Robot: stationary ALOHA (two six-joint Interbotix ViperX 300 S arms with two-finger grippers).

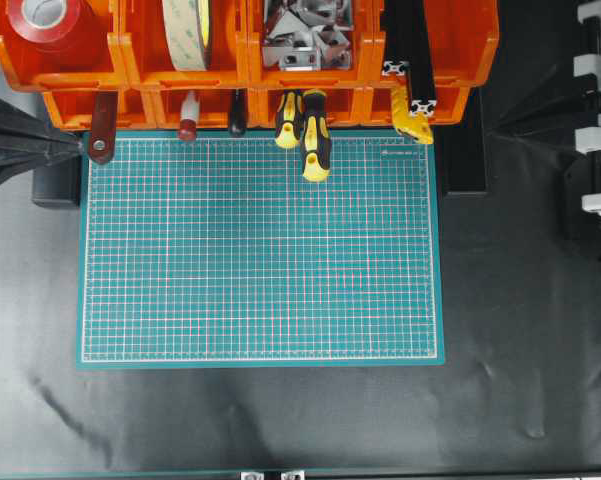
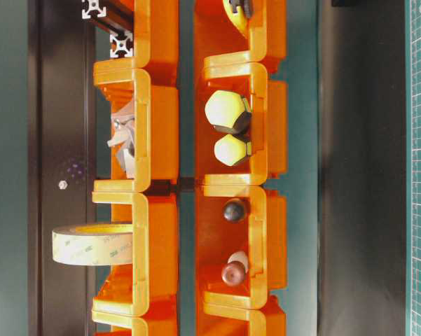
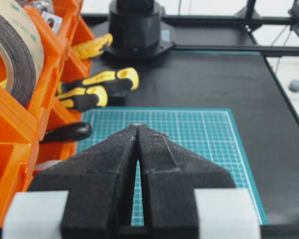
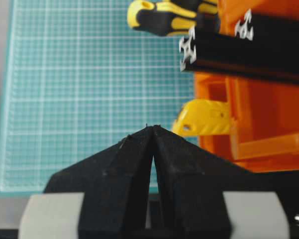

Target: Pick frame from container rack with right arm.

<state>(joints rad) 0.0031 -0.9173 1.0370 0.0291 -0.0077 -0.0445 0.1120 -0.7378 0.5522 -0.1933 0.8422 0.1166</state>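
Two black frame bars (image 1: 412, 60) with silver slotted ends stick out of the right bins of the orange container rack (image 1: 248, 55). They also show in the right wrist view (image 4: 249, 55) and at table level (image 2: 108, 24). My right gripper (image 4: 153, 127) is shut and empty. It sits high at the mat's right side (image 1: 487, 128), short of the bars, which are ahead and to its right. My left gripper (image 3: 138, 125) is shut and empty at the mat's left edge (image 1: 83, 143).
A green gridded mat (image 1: 260, 260) lies in front of the rack. Yellow-and-black screwdrivers (image 1: 315, 135) and a yellow tool (image 1: 412, 125) hang out of the lower bins. The upper bins hold red tape (image 1: 45, 20), a beige roll (image 1: 185, 30) and brackets (image 1: 305, 35).
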